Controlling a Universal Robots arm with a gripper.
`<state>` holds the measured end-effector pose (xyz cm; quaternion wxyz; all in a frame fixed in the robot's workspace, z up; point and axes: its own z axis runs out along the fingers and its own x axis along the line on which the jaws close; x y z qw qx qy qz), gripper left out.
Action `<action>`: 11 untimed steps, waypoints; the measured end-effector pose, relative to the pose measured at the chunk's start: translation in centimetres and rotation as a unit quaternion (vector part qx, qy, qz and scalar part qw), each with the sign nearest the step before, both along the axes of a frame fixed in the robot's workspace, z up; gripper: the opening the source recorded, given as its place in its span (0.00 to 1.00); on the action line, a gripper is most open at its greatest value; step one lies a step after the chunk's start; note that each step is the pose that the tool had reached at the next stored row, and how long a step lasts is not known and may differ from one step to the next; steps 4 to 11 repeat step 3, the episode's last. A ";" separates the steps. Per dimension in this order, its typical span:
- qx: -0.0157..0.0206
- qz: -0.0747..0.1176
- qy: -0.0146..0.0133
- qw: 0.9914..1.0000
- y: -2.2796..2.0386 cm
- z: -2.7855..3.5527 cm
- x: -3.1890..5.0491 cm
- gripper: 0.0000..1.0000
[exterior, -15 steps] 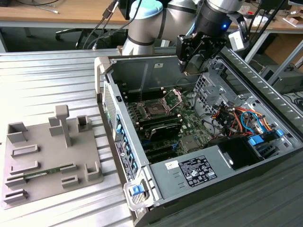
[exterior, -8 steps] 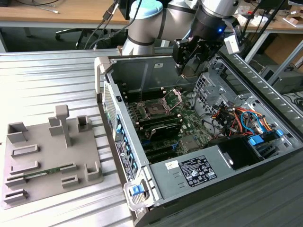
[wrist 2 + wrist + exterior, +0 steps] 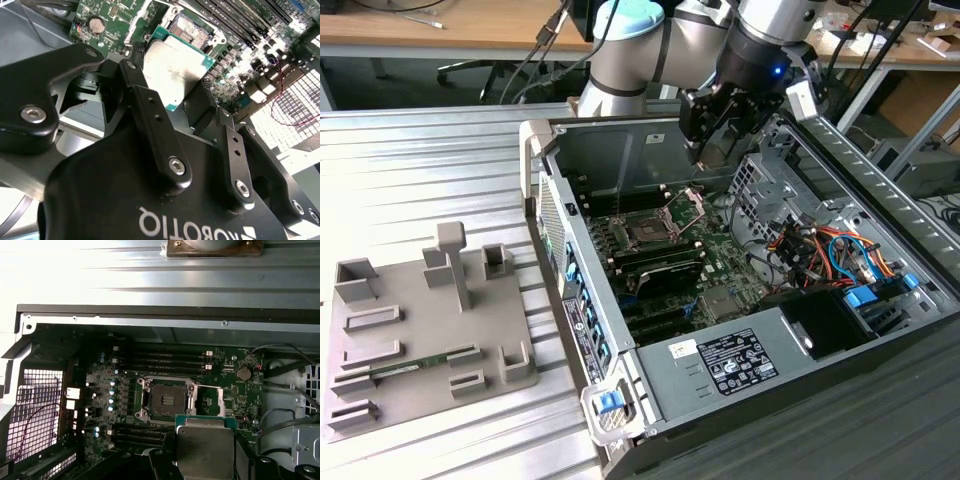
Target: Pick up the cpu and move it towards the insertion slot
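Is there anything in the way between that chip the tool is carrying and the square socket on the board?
Nothing solid: in the first wrist view the cpu sits beside the insertion slot, only air between.

Matt black plastic or anodised metal on gripper (image 3: 200,107) fingers (image 3: 150,125), with shiny steel screws. Dull brushed silver metal on cpu (image 3: 205,447) lid, thin green rim. Shiny metal frame around dark insertion slot (image 3: 164,400). Ribbed bare-metal table (image 3: 420,170), upper left. Matt grey plastic fixture tray (image 3: 420,320).
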<state>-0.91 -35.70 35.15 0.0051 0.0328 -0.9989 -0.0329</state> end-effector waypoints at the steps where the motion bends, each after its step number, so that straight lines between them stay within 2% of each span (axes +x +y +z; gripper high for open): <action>1: 0.000 0.000 0.000 1.000 0.00 -0.01 0.00 0.55; 11: 0.000 0.000 0.000 1.000 0.00 -0.01 0.00 0.55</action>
